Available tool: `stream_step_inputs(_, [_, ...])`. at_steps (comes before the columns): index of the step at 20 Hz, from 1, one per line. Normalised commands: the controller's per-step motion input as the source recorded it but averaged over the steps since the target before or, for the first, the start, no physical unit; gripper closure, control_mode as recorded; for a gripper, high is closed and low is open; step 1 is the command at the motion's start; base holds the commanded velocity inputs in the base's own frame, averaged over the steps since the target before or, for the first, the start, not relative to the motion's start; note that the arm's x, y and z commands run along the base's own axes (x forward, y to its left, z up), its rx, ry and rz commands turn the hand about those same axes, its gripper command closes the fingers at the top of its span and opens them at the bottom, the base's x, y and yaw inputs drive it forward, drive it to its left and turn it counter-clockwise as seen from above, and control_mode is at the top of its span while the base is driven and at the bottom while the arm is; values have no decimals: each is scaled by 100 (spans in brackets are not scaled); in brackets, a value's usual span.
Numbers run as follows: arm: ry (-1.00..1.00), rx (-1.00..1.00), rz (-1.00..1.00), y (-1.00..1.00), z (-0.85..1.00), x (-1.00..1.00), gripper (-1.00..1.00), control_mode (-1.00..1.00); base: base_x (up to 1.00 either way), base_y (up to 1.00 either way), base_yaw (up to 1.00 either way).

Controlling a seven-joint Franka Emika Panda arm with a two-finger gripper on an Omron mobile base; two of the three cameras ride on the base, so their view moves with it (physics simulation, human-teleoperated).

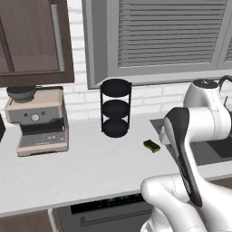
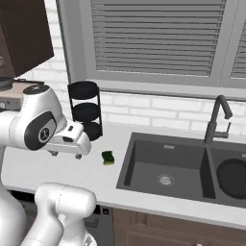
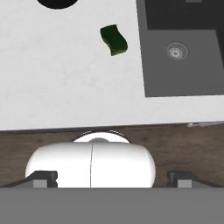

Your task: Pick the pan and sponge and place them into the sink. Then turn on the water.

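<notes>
On the white counter (image 2: 29, 168), just left of the sink (image 2: 126, 166), the sponge (image 3: 113, 40) lies ahead of the wide-open, empty gripper (image 3: 113, 177), its long axis slanted.

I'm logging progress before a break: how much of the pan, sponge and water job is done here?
Done: the pan already lies in the right basin of the sink. In hand: nothing; the gripper is open, high above the counter's front edge. Left: the sponge sits on the counter left of the sink, and no water runs from the faucet.
</notes>
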Motion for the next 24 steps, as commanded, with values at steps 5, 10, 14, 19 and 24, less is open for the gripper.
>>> stream_step_inputs(5, [0, 3, 0, -6, -3, 74, -100, -100, 10, 0, 0])
stream_step_inputs(10, [0, 4, 0, -7, -22, 100, -100, -100, 0, 0, 0])
stream_step_inputs(14, [0, 2, 0, -1, -39, 99, -100, -100, 0, 0, 0])
stream_step_inputs(19, [0, 0, 1, -1, -54, 71, -100, -100, 0, 0, 0])
stream_step_inputs(24, [0, 0, 1, -2, -43, 37, -100, -100, 0, 0, 0])
